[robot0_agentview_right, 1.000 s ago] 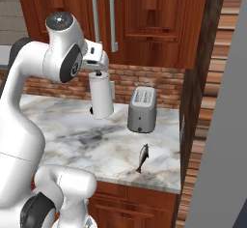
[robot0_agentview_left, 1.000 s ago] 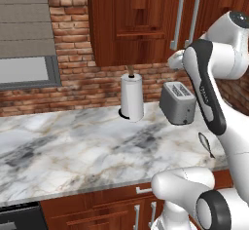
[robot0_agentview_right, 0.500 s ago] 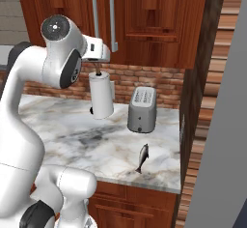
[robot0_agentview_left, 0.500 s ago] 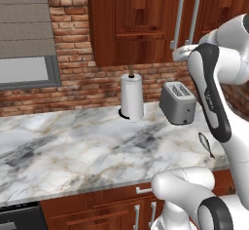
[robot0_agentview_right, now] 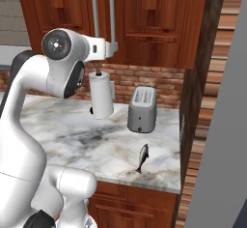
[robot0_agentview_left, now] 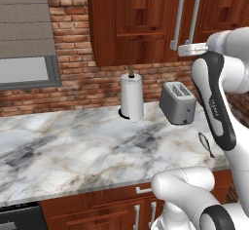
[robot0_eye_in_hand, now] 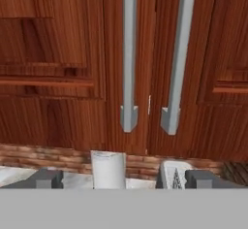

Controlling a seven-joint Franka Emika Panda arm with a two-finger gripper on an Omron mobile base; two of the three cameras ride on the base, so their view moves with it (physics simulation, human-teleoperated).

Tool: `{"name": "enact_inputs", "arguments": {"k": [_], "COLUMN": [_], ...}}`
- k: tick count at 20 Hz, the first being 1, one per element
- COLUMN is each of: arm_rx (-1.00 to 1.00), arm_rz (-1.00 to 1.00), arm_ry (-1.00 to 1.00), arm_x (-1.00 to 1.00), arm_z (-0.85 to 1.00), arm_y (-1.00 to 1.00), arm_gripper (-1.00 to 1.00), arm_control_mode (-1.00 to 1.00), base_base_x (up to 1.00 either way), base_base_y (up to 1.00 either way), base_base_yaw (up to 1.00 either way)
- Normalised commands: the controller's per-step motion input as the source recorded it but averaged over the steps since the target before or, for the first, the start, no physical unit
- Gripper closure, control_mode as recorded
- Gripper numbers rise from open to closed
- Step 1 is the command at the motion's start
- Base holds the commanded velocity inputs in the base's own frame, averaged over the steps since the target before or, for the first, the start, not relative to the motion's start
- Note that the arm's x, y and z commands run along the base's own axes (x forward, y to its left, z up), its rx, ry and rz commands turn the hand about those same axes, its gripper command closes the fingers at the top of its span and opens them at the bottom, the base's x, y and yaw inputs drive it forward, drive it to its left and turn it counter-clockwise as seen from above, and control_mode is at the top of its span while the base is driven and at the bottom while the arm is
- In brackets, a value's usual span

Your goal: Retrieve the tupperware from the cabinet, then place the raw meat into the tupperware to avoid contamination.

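Gripper (robot0_eye_in_hand: 124, 179) raised at cabinet height, jaws spread wide and holding nothing, its two dark fingertips (robot0_eye_in_hand: 46, 178) at either side in the hand view. Just ahead of it stand the two closed doors of the cabinet (robot0_eye_in_hand: 63, 77), their long silver handles (robot0_eye_in_hand: 129, 58) side by side, apart from the gripper. Below and beyond the gripper, on the marble table (robot0_agentview_left: 73, 146), stand a paper-towel roll (robot0_agentview_left: 132, 97) and a toaster (robot0_agentview_left: 178, 102); the fish (robot0_agentview_right: 142, 158) lies nearer the table's front edge.
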Motion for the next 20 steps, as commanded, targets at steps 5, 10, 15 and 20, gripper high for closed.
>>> {"name": "enact_inputs", "arguments": {"k": [5, 10, 15, 20], "arm_rx": [0.02, 0.02, 0.01, 0.00], "arm_rz": [0.00, 0.00, 0.00, 0.00], "arm_ry": [-0.25, -0.18, -0.18, -0.17], "arm_x": [0.07, 0.12, 0.23, 0.31], "arm_z": [0.19, 0.26, 0.14, 0.00], "arm_y": [-0.09, -0.09, -0.09, -0.19], "arm_gripper": [-1.00, -1.00, -1.00, -1.00], "arm_control_mode": [-1.00, -1.00, -1.00, -1.00], "base_base_x": [0.00, 0.00, 0.00, 0.00], "base_base_y": [0.00, 0.00, 0.00, 0.00], "base_base_yaw": [0.00, 0.00, 0.00, 0.00]}}
